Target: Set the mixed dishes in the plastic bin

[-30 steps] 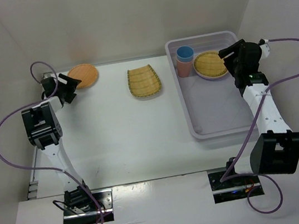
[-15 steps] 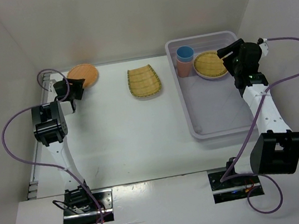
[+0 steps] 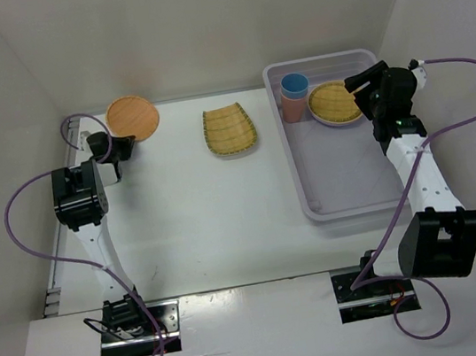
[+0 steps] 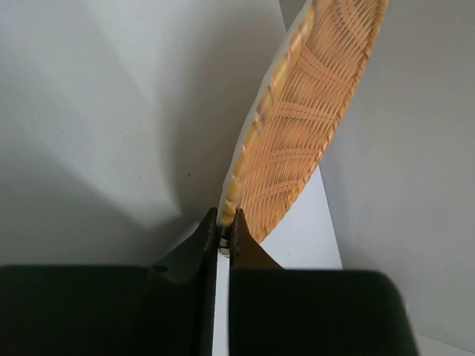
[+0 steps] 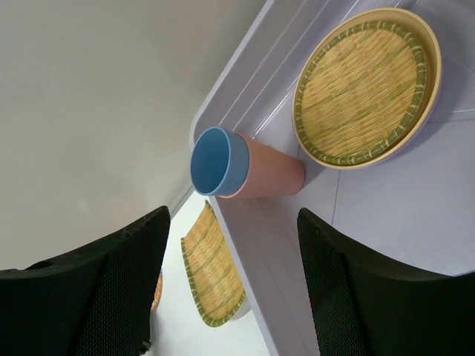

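At the back left, my left gripper [image 3: 119, 143] is shut on the near rim of an orange woven-look round plate [image 3: 132, 118], which stands tilted up on edge. In the left wrist view the plate's rim [image 4: 261, 133] is pinched between the jaws of that gripper [image 4: 223, 224]. The plastic bin [image 3: 301, 177] at the right holds a blue cup [image 3: 294, 85] nested in a coral cup [image 3: 291, 109], standing upright, and a round yellow plate [image 3: 334, 102]. My right gripper [image 3: 358, 91] hangs open over the bin's far end, holding nothing. A squarish yellow plate [image 3: 230, 130] lies mid-table.
White walls close in the table at the back and on both sides, and the held plate is close to the back left corner. In the right wrist view the bin's wall [image 5: 260, 245] runs between the cups [image 5: 211, 162] and the squarish plate [image 5: 211, 274].
My left gripper has moved in and shut on the orange plate's rim, and the plate has tipped up from lying flat. The right arm has stayed still.
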Tool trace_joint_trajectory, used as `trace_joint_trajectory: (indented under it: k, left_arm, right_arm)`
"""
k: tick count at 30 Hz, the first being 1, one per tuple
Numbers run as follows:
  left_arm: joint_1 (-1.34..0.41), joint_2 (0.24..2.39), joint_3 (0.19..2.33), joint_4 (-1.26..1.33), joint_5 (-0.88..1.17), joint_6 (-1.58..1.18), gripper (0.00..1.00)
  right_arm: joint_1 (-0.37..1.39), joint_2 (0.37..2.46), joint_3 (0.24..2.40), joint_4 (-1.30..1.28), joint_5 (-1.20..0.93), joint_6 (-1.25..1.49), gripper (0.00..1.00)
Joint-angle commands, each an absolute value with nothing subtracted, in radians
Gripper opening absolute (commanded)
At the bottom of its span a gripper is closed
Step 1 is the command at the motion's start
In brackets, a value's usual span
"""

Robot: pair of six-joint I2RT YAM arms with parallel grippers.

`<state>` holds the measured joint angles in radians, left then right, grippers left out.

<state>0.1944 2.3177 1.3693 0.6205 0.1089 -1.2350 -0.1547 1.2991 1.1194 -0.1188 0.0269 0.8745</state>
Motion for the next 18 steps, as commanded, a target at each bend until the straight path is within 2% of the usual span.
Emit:
trace_joint_trajectory:
  k: [1, 12, 18]
  left_arm:
    - [0.196, 2.237, 1.33, 0.514, 0.084, -1.138, 0.0]
    - [0.216, 1.905, 1.217, 0.289, 0.276, -0.974, 0.0]
    - [0.236, 1.608, 1.147, 0.109, 0.379, -0.801, 0.0]
  right_arm:
    - [-0.146, 1.249, 1.114, -0.072, 0.009, 0.856, 0.75]
    - [-0.127, 1.106, 1.075, -0.04, -0.054, 0.825, 0.73]
    - [-0.103, 1.068, 1.097, -0.04, -0.162, 0.749, 0.73]
